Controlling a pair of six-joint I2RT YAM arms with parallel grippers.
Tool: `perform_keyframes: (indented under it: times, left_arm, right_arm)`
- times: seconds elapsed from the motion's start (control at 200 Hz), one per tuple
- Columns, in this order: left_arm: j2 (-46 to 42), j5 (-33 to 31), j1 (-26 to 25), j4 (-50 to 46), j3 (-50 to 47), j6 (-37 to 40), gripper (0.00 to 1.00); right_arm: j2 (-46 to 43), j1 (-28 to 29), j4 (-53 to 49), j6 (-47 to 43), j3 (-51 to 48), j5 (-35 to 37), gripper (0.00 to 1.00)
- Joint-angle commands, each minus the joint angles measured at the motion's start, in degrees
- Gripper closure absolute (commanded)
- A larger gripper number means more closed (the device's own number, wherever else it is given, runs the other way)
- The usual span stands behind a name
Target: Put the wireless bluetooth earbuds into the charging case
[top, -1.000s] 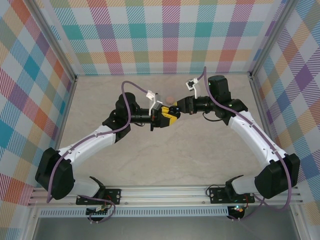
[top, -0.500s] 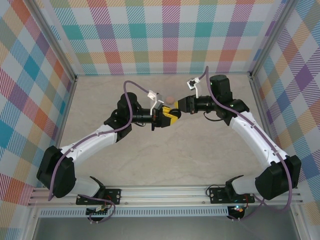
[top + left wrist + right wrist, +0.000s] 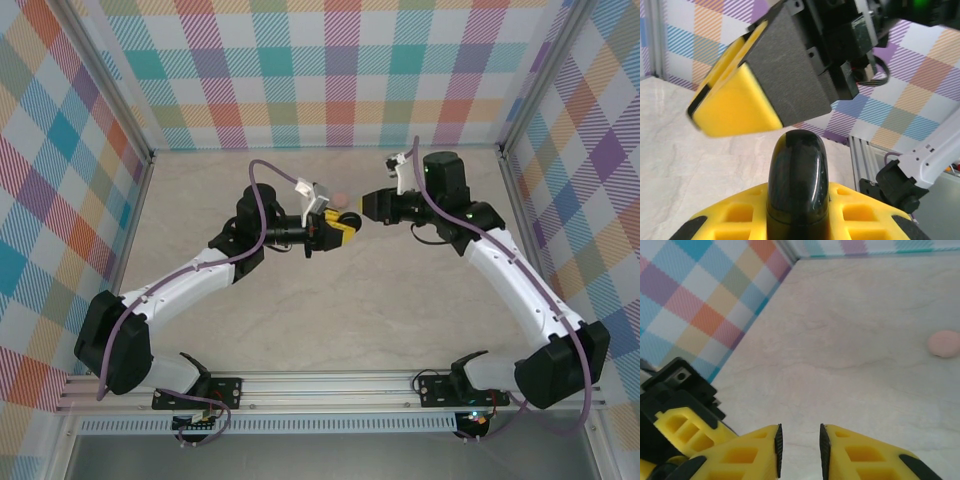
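Note:
My left gripper (image 3: 799, 210) is shut on a glossy black charging case (image 3: 799, 170), which stands on edge between the yellow fingers. From above, the left gripper (image 3: 343, 224) sits at mid table, pointing right. My right gripper (image 3: 364, 204) faces it from the right, a short gap away. In the right wrist view the right gripper (image 3: 799, 447) has its pads a little apart with nothing between them. A pale pink round case (image 3: 944, 344) lies on the table beyond it. The earbuds are out of view.
The pink case (image 3: 340, 197) lies just behind the two grippers. The marble table (image 3: 400, 300) is walled by checked panels, with metal rails (image 3: 525, 190) along the sides. The right gripper's yellow finger (image 3: 735, 107) hangs close above the black case.
The right gripper has drawn back to the right, away from the left gripper. The left gripper still holds the black case and has shifted slightly to the right.

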Motion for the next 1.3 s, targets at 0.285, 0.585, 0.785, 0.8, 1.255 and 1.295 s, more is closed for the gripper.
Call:
perform_keyframes:
  times: [0.285,0.585,0.785,0.8,1.255,1.295]
  left_arm:
    - [3.46,-8.67,2.64,-4.92,5.13,-9.58,0.87]
    - [9.06,-17.13,5.41,-17.49,10.46,-14.16,0.84]
    - [15.23,-18.66,6.42,-21.82,13.15,-16.58,0.84]
    - [15.67,-18.62,6.50,-21.96,13.35,-16.67,0.84]
    - [30.54,-16.30,7.76,-24.90,19.44,-21.94,0.84]
    - [31.56,-16.27,7.83,-25.27,20.09,-22.15,0.84]
  right_arm:
    - [-2.70,0.07,-5.60,2.03,-1.91,20.02,0.68]
    - [-2.37,0.05,-6.31,2.07,-3.07,20.72,0.67]
    - [-1.99,0.09,-6.64,2.11,-3.51,20.82,0.67]
    - [-1.95,0.05,-6.59,2.19,-3.52,20.83,0.67]
    - [-2.11,0.05,-7.24,2.73,-4.11,20.53,0.66]
    - [-2.09,0.03,-7.38,2.79,-4.13,20.48,0.66]
